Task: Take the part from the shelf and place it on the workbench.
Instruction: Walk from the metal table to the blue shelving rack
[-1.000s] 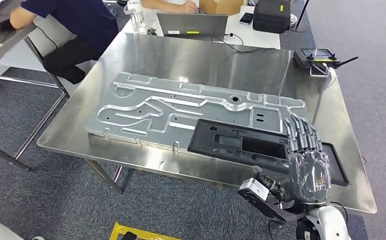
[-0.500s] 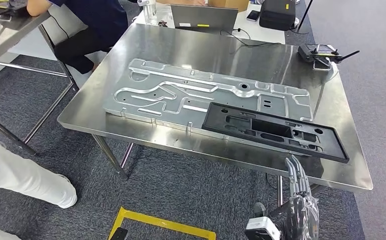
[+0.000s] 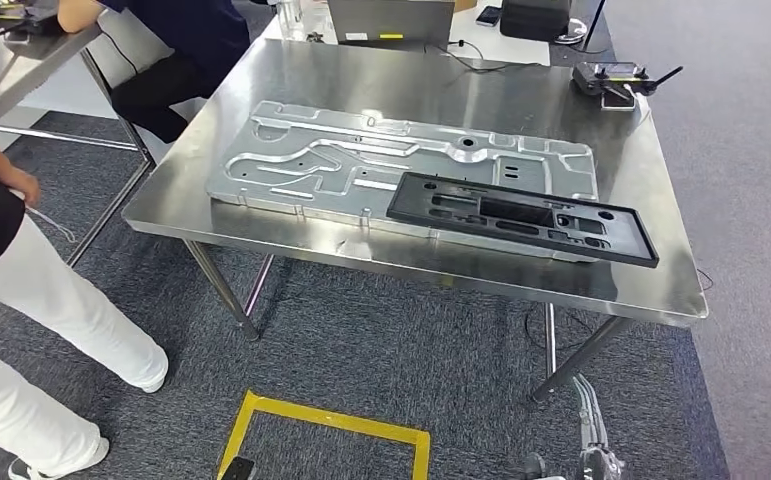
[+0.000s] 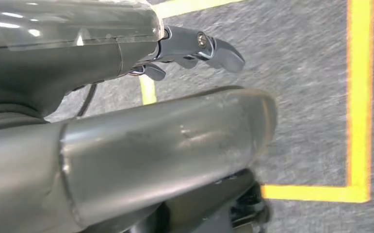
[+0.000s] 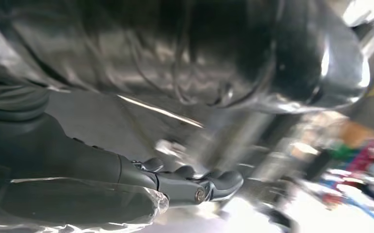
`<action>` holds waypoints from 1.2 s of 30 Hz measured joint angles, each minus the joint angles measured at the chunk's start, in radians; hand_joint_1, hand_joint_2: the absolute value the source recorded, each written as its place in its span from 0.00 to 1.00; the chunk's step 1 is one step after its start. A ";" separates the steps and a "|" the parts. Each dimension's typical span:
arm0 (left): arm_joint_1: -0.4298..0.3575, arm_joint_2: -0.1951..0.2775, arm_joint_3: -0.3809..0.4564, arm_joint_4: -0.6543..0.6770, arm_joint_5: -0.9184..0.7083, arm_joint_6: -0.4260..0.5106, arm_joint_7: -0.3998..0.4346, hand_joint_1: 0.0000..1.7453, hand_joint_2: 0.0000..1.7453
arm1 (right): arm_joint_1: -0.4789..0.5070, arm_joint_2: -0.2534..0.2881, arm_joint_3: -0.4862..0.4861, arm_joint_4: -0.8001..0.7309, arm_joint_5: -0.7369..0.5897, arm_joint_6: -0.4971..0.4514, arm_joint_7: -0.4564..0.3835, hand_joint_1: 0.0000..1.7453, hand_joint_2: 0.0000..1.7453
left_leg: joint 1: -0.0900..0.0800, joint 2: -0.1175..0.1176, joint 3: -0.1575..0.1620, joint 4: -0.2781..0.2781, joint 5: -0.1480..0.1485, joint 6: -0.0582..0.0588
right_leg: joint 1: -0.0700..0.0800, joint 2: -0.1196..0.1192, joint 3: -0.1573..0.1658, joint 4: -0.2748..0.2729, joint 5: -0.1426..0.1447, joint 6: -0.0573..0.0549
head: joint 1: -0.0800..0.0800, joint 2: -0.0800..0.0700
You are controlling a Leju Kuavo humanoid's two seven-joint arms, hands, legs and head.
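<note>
The black plastic part lies flat on the steel workbench, partly over a large silver machined plate and near the bench's front right edge. My right hand hangs low, well below and in front of the bench, fingers straight and holding nothing. The blurred right wrist view also shows the right hand with its fingers stretched out and bare. In the left wrist view my left hand hangs over grey carpet, fingers extended, nothing in it.
A person in white trousers stands at the left, close to the bench's corner. Yellow floor tape marks the carpet in front. A remote controller and a laptop sit at the bench's far side. A seated person is at the far left.
My right hand has left the black part and dropped toward the floor. The whole view has shifted back from the bench. A person has come further into view at the left.
</note>
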 joint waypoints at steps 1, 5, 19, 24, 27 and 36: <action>0.001 0.000 0.005 0.000 0.004 0.005 -0.002 0.00 0.00 | 0.027 0.003 -0.005 0.000 -0.024 -0.009 0.004 0.00 0.00 | 0.001 0.000 -0.010 0.057 -0.054 -0.004 | 0.001 -0.002 -0.016 0.001 0.011 -0.003 | 0.000 0.000; 0.006 0.000 0.027 0.000 0.025 0.024 -0.005 0.00 0.00 | 0.207 0.097 -0.104 0.000 -0.120 -0.005 -0.077 0.00 0.00 | 0.007 0.000 0.024 0.185 -0.067 -0.015 | 0.002 -0.016 -0.085 0.023 0.048 0.003 | 0.000 0.000; 0.015 0.005 0.091 0.000 0.043 0.061 -0.012 0.00 0.00 | 0.457 0.531 -0.611 0.203 -0.359 0.273 0.333 0.00 0.00 | 0.001 -0.014 0.183 -0.136 -0.005 0.046 | -0.005 0.009 -0.207 0.319 -0.103 0.056 | 0.002 0.000; 0.010 -0.002 0.093 0.000 0.043 0.061 -0.011 0.00 0.00 | 0.458 0.551 -0.637 0.241 -0.357 0.266 0.348 0.00 0.00 | -0.003 -0.046 0.149 -0.120 0.017 0.035 | 0.001 0.073 -0.003 0.041 -0.022 0.024 | 0.001 0.000; 0.007 -0.005 0.095 0.000 0.040 0.066 -0.010 0.00 0.00 | 0.451 0.560 -0.642 0.255 -0.398 0.262 0.408 0.00 0.00 | 0.000 -0.072 0.134 -0.118 0.028 0.017 | 0.003 0.061 0.009 0.005 -0.015 0.016 | 0.001 0.000; 0.009 -0.009 0.099 0.000 0.007 0.116 0.004 0.00 0.00 | 0.308 0.588 -0.628 0.489 -0.742 0.492 0.529 0.00 0.00 | 0.014 -0.003 0.046 0.094 -0.068 -0.018 | -0.003 -0.050 -0.014 0.009 -0.003 0.006 | -0.001 0.000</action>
